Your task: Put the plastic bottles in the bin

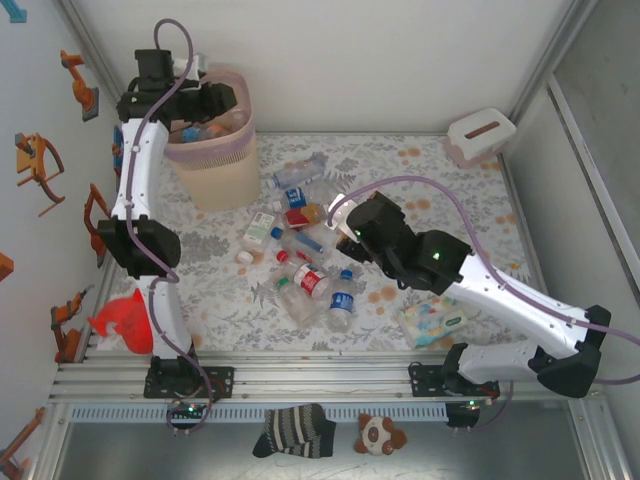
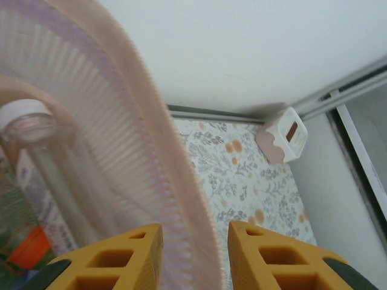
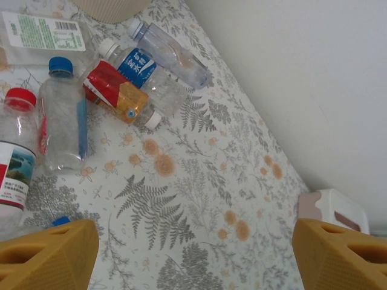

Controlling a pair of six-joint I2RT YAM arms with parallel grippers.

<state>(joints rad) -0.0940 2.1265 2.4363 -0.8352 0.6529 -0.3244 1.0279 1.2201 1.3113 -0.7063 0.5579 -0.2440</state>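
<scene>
The bin (image 1: 215, 180) stands at the far left corner of the desk (image 1: 450, 220). Several bottles (image 1: 203, 130) lie inside it, a white-capped one (image 2: 27, 118) leaning against the liner. The left hand (image 1: 215, 100) hangs over the rim, its fingers drawn close with nothing pinched between them. Its part looks done.

The next pick falls to the right hand (image 1: 345, 228), which hovers spread wide and empty over the heap (image 1: 300, 270) in the middle of the desk.

A good first choice is the blue-capped bottle (image 3: 60, 121). It has bare cloth on one side, though a red-capped bottle (image 3: 18, 121) lies just beside it on the other. The red-and-gold bottle (image 3: 115, 90) is a poorer pick, since it touches its blue-labelled neighbour (image 3: 142, 66).

- Turn the wrist so the fingers straddle the body across its width, about mid-length.
- Come down low before closing.
- Squeeze gently, because thin round plastic will likely buckle or squirt out sideways.
- Lift straight up before swinging toward the bin.
- Move the left arm off the rim first, so the two do not meet.

Leave alone the wipes pack (image 1: 433, 322) by the near edge and the tissue box (image 1: 480, 135) at the far right corner.
</scene>
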